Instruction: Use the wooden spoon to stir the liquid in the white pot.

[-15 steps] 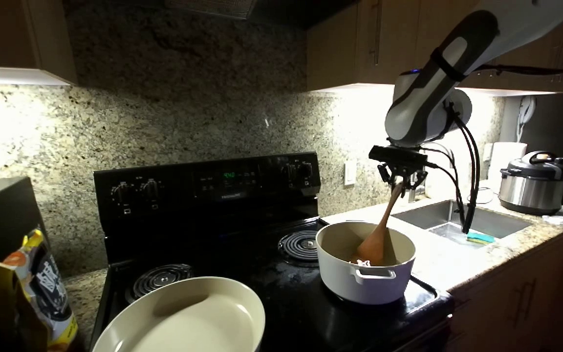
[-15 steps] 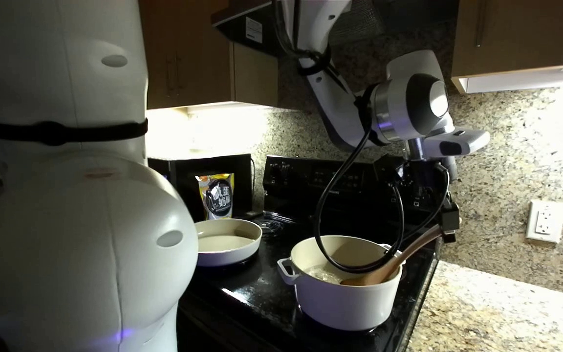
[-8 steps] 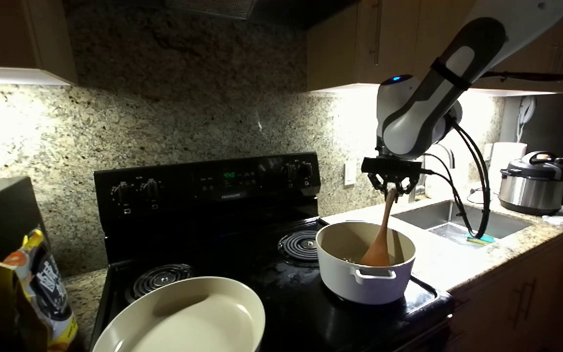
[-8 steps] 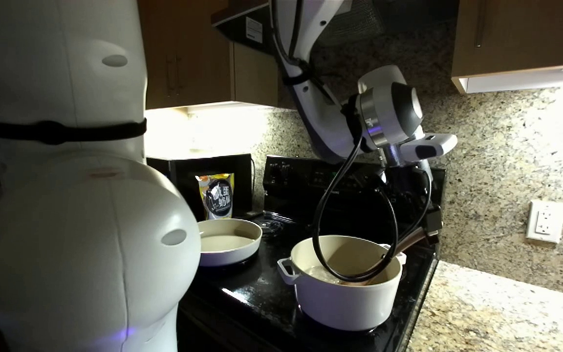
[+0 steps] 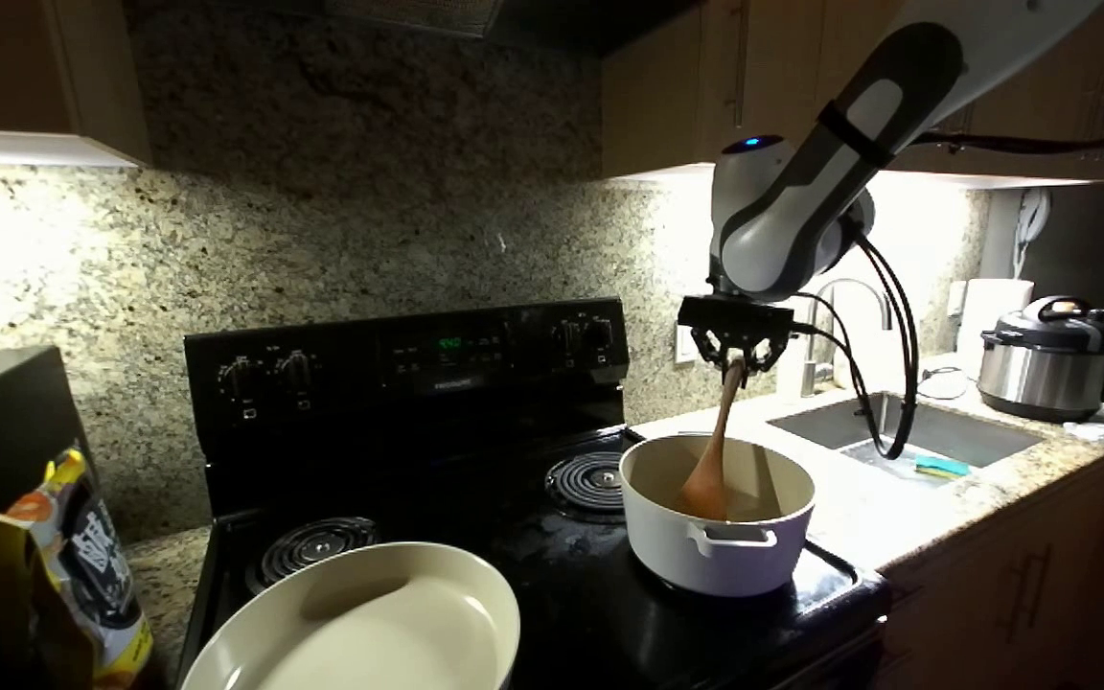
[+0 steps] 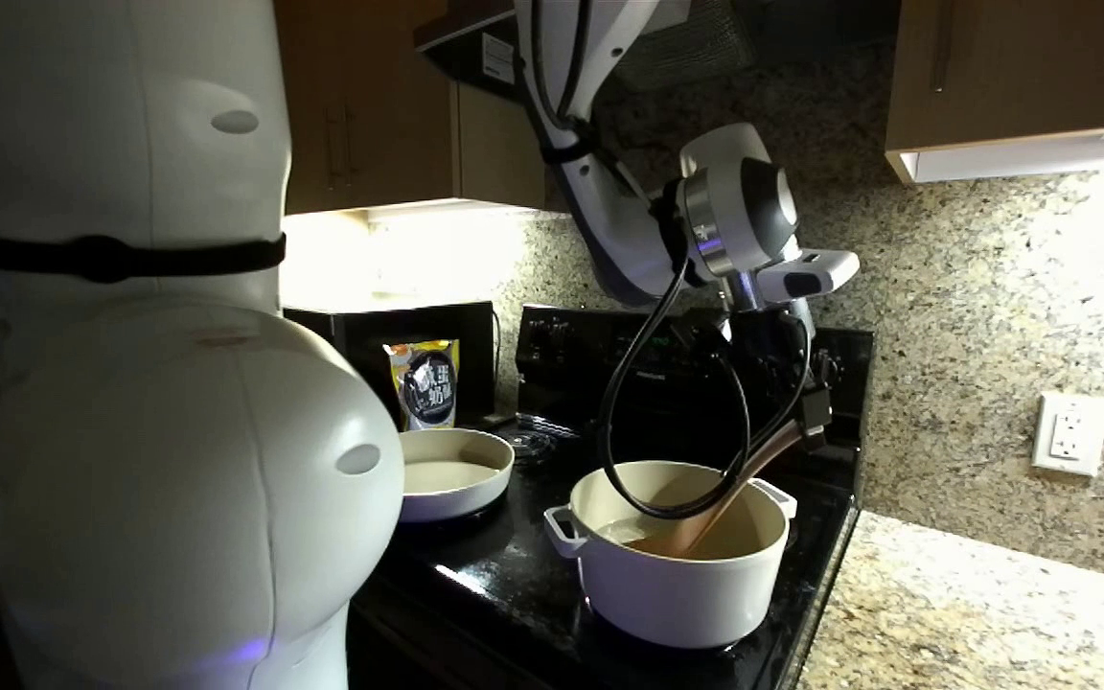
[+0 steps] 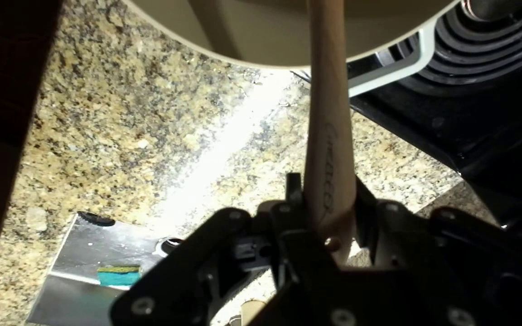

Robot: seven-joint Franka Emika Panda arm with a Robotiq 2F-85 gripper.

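Note:
The wooden spoon [image 5: 708, 479] stands tilted in the white pot [image 5: 720, 561], its broad end down inside. It also shows in an exterior view [image 6: 768, 453], partly behind a cable loop, and its handle is in the wrist view [image 7: 329, 113]. My gripper [image 5: 736, 370] is above the pot's rim on the sink side, shut on the handle's end. In the wrist view the fingers [image 7: 329, 199] press on both sides of the handle. The brownish liquid [image 6: 646, 544] lies low in the pot [image 6: 681, 604]; the spoon's lower end is in it. Much of the liquid is hidden by the pot wall.
A shallow cream dish [image 5: 389, 632] stands on the black stove [image 5: 571, 613]. A snack bag [image 6: 428, 383] is behind it. The sink [image 5: 974, 436] with a sponge [image 7: 118, 275] and a steel cooker [image 5: 1050, 359] are beyond the pot. Arm cables [image 6: 609, 412] hang over the pot.
My gripper and the spoon swing left in both exterior views. The spoon's end shifts within the pot. The grip on the handle stays shut and the pot has not moved.

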